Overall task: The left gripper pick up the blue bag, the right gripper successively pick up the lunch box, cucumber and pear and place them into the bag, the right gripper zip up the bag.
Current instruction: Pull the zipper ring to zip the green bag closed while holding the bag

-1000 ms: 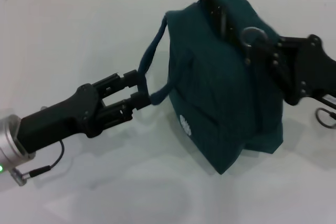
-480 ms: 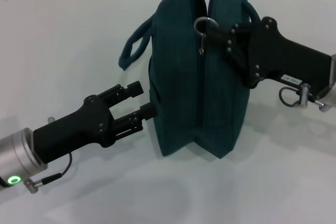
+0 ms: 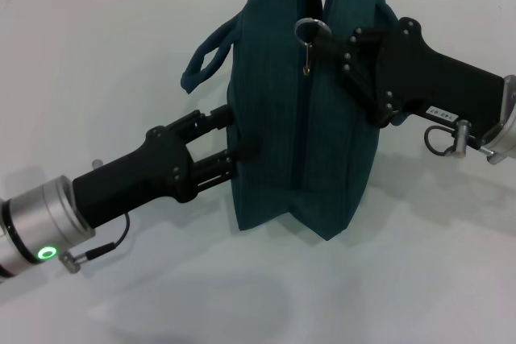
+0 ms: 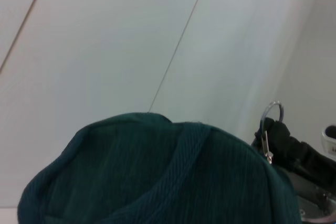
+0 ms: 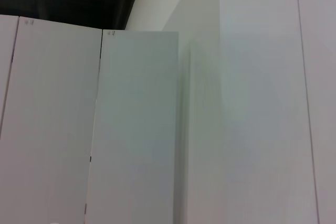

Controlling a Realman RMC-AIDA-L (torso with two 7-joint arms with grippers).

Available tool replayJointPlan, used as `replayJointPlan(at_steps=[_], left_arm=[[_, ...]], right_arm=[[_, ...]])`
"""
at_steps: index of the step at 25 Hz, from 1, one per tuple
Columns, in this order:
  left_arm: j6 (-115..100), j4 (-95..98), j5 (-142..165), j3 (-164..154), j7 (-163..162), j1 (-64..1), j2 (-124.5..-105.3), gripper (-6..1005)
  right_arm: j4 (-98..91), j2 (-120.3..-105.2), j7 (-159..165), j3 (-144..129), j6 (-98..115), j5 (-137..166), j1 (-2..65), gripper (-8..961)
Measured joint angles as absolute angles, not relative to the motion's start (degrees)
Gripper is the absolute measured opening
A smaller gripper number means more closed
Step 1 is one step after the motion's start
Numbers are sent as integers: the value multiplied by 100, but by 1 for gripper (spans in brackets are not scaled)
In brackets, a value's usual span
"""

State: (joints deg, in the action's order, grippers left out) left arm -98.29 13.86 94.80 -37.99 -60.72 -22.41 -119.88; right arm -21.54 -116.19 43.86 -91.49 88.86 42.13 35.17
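Blue bag [image 3: 302, 110] upright on white counter [image 3: 97, 54], partly zipped. Left tool [image 3: 238, 138] has pushed forward since half a second ago, fingers spread, tips now against bag's side, gripping nothing. Right tool [image 3: 326, 42] still at the ring zip-pull [image 3: 310, 31] on top; grip unclear.

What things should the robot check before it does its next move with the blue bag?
1. Blue bag standing upright on the table: ok.
2. Right gripper at the ring zip-pull on top: ok.
3. Firm pinch on the zip-pull: cannot tell.
4. Left gripper against the bag's side to steady it: ok, fingers spread.
5. Zip fully closed: not yet.
6. Lunch box, cucumber and pear inside: cannot tell, none in view.
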Motion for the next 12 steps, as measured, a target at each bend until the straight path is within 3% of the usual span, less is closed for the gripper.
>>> replayJointPlan(at_steps=[7, 12], left_arm=[[-9821, 1273, 9380, -3805, -6213, -2418, -11987, 747], [-9790, 1248, 9385, -3825, -6178, -2465, -11989, 522]], right_arm=[[-2152, -11619, 4401, -9155, 8838, 4209, 3522, 1], [-2132, -11619, 4416, -9163, 8833, 4209, 3524, 1]])
